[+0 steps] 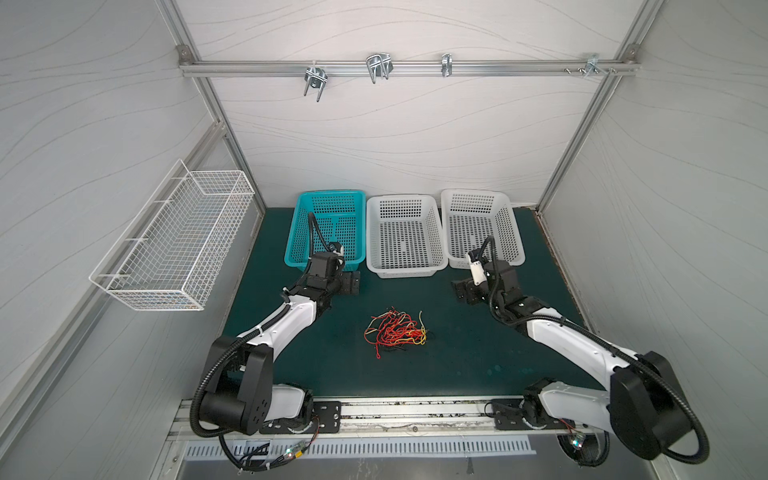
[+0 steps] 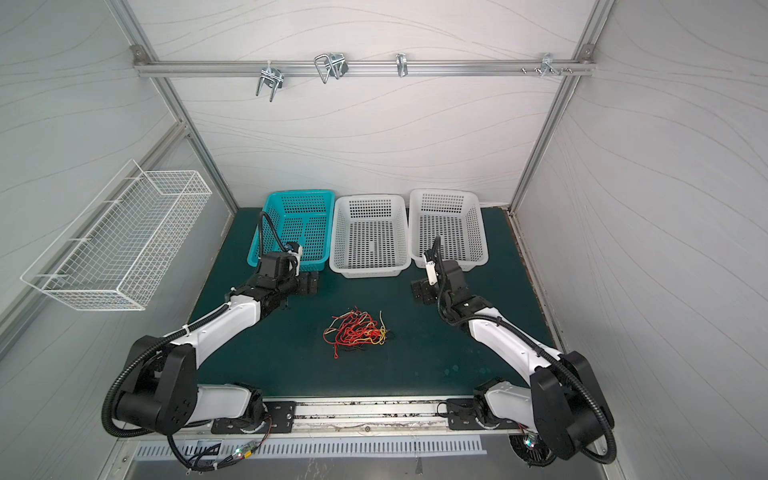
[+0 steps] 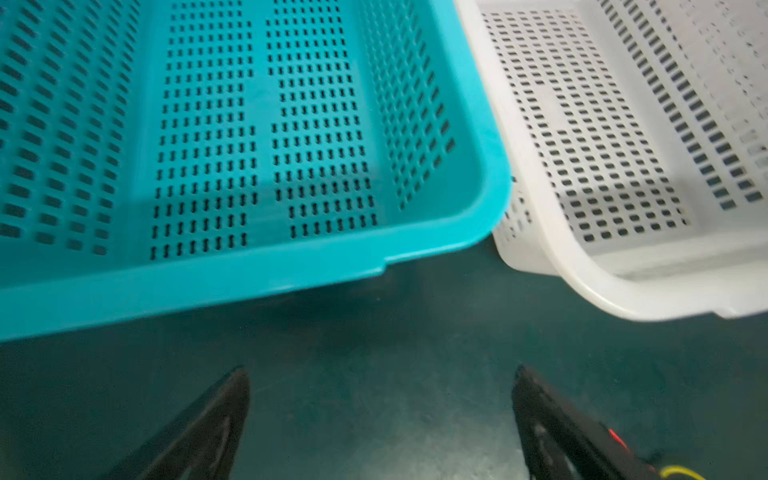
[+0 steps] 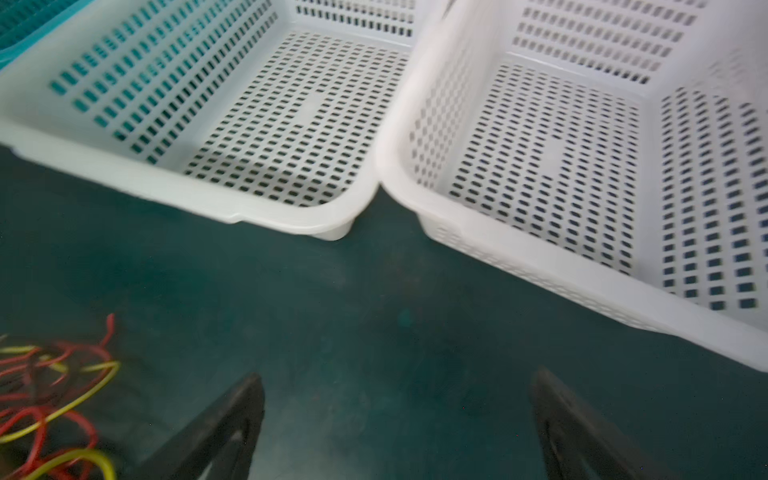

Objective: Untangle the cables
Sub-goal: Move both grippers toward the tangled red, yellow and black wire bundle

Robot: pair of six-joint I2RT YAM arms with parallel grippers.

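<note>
Currently both claws are spread wide, gripping nothing. The left claw (image 3: 380,374) is over the bare green bench (image 3: 374,332), just in front of the teal basket (image 3: 249,286). The right claw (image 4: 399,378) is just in front of the gap between the middle white basket (image 4: 232,208) and the right white basket (image 4: 540,266). The cables (image 1: 397,332), red, yellow and black, lie in one tangled heap mid-bench between the arms, apart from both claws.

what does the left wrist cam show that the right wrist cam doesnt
Only the left wrist view: the inside of the teal basket. Only the right wrist view: the rightmost white basket and the bulk of the cables. Both: the middle white basket, the green mat, a scrap of cable, and a pair of spread black fingers with nothing between them.
</note>
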